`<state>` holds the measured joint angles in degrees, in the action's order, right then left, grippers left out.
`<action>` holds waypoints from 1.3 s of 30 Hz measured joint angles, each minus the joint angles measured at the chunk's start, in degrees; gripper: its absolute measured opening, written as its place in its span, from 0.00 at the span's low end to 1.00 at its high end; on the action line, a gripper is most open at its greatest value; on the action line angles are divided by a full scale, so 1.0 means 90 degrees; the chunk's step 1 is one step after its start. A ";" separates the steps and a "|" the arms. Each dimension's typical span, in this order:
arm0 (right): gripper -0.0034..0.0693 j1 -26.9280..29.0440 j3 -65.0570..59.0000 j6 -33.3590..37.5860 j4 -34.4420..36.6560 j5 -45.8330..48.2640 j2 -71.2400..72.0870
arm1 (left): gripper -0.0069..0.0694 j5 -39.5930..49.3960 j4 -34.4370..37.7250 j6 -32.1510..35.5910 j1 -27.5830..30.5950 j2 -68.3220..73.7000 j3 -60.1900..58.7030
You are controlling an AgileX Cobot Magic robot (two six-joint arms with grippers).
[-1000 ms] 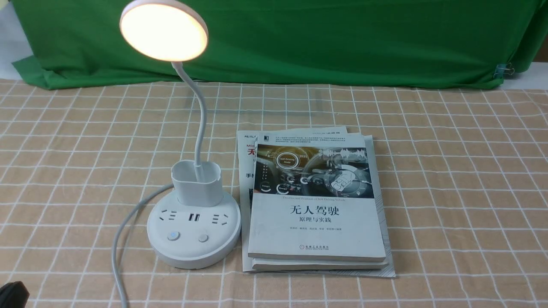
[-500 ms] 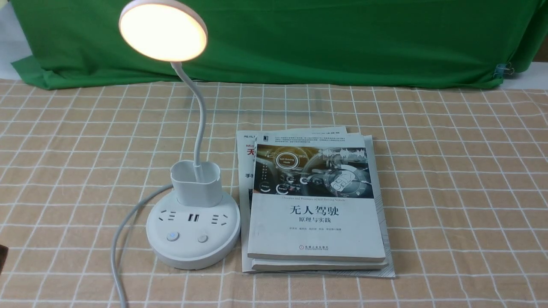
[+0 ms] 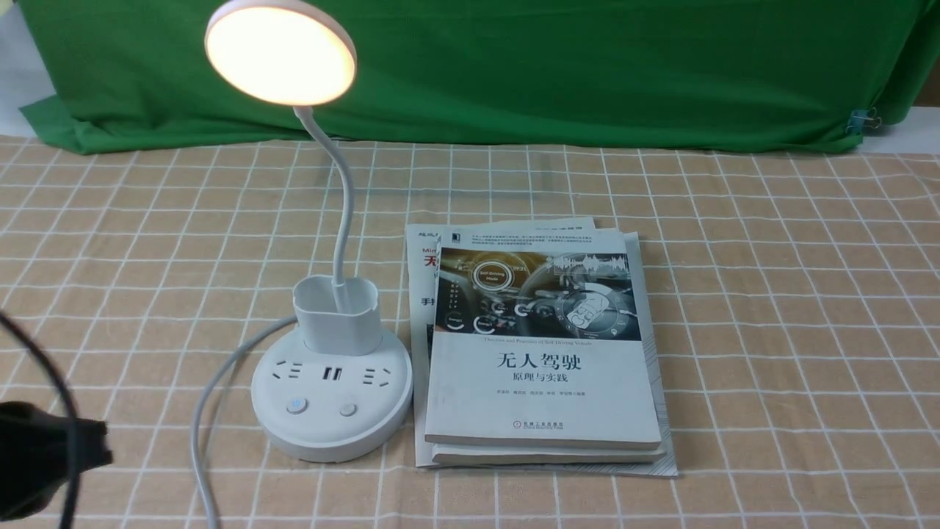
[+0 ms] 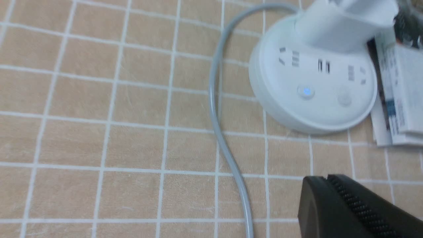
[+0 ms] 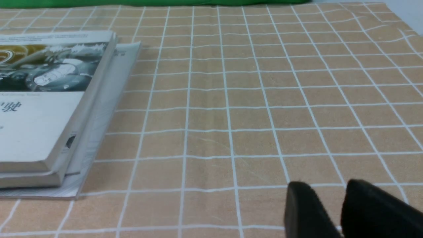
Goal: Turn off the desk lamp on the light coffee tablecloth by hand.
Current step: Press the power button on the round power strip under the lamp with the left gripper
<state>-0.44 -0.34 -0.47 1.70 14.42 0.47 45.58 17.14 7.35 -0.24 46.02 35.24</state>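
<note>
Left claw (image 4: pixel 327 185) entered front view, clenched | right claw (image 5: pixel 325 186) unclear | desk lamp (image 3: pixel 330 415) lit

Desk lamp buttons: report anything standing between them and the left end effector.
Only the lamp's white cord, lying flat on the tablecloth between the left end effector and the desk lamp. Nothing upright shows there.

The left gripper (image 4: pixel 327 178) hung low at 8 o'clock, fingers pressed together; the right gripper (image 5: pixel 327 184) showed a narrow gap.
</note>
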 joint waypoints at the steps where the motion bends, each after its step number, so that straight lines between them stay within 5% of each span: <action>1: 0.38 0.0000 0.0000 0.0000 0.0000 0.0000 0.0000 | 0.09 0.0043 -0.0013 0.0083 -0.0159 0.0254 0.0152; 12: 0.38 0.0000 0.0000 0.0000 0.0000 0.0000 0.0000 | 0.09 0.1171 -0.0906 0.0053 -0.2501 0.3881 0.2396; 23: 0.38 0.0000 0.0000 0.0000 0.0000 0.0000 0.0000 | 0.09 0.1171 -0.1094 -0.0038 -0.2577 0.5697 0.3817; 39: 0.38 0.0000 0.0000 0.0000 0.0000 0.0000 0.0000 | 0.09 0.1029 -0.1040 -0.0052 -0.2577 0.6645 0.4096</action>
<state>-0.44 -0.34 -0.47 1.70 14.42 0.47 54.84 7.78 6.89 -23.43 105.83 72.11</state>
